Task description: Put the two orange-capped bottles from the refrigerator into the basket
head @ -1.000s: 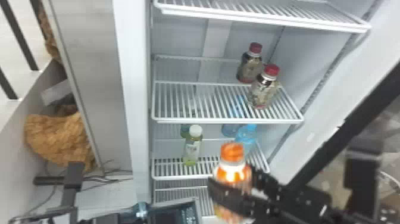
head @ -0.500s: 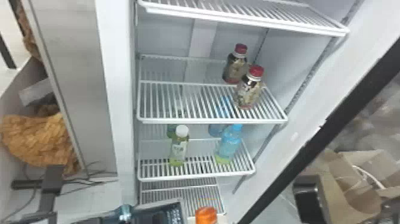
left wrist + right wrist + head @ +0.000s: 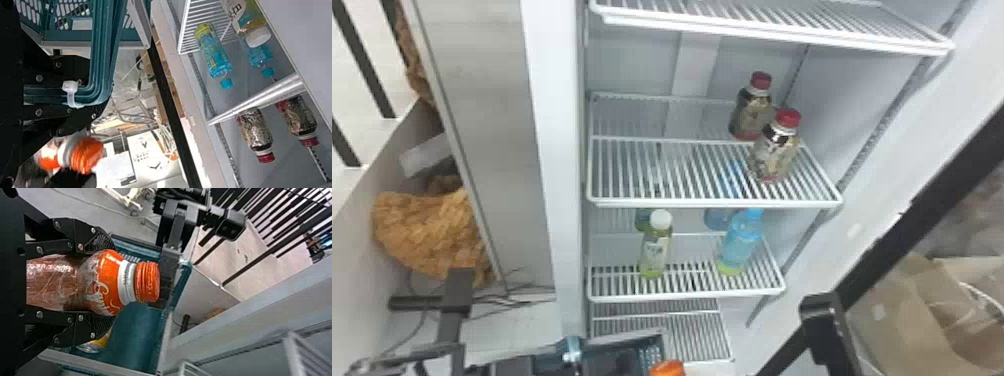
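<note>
My right gripper [image 3: 105, 283] grasps an orange-capped bottle [image 3: 92, 282], its cap at the head view's bottom centre; my left gripper [image 3: 552, 363] clasps the basket [image 3: 141, 338] by its handle [image 3: 102, 62].

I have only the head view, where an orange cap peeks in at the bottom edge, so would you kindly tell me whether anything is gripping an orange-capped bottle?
Observer: Yes, the right wrist view has the right end effector closed around an orange-capped bottle.

Operator: Thank you; what is the left end effector doing with the basket?

Observer: In the left wrist view, the basket's handle runs between the fingers of the left end effector.
</note>
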You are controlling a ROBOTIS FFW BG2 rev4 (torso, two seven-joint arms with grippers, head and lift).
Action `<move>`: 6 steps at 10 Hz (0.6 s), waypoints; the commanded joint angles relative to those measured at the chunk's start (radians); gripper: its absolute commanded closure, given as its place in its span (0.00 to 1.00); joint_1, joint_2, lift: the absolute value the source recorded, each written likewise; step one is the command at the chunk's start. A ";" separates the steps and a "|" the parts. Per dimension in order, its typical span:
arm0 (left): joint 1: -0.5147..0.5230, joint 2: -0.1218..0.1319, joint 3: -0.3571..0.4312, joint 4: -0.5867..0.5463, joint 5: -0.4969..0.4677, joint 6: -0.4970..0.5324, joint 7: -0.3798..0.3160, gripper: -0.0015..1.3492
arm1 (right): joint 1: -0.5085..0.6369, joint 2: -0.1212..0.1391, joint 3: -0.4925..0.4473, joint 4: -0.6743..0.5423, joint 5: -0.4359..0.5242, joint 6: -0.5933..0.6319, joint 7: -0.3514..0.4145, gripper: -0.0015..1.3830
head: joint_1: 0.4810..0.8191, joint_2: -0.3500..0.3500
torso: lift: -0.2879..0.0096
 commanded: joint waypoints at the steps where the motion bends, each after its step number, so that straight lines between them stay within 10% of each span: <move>1: -0.004 0.000 -0.005 0.000 0.002 0.000 0.000 0.89 | -0.041 -0.007 0.012 0.087 0.001 0.005 0.012 0.69 | 0.63 0.21 | 0.83; 6: -0.021 0.003 -0.025 0.010 0.012 -0.010 -0.001 0.89 | -0.227 -0.026 0.139 0.411 -0.019 -0.091 0.058 0.69 | 0.63 0.27 | 0.83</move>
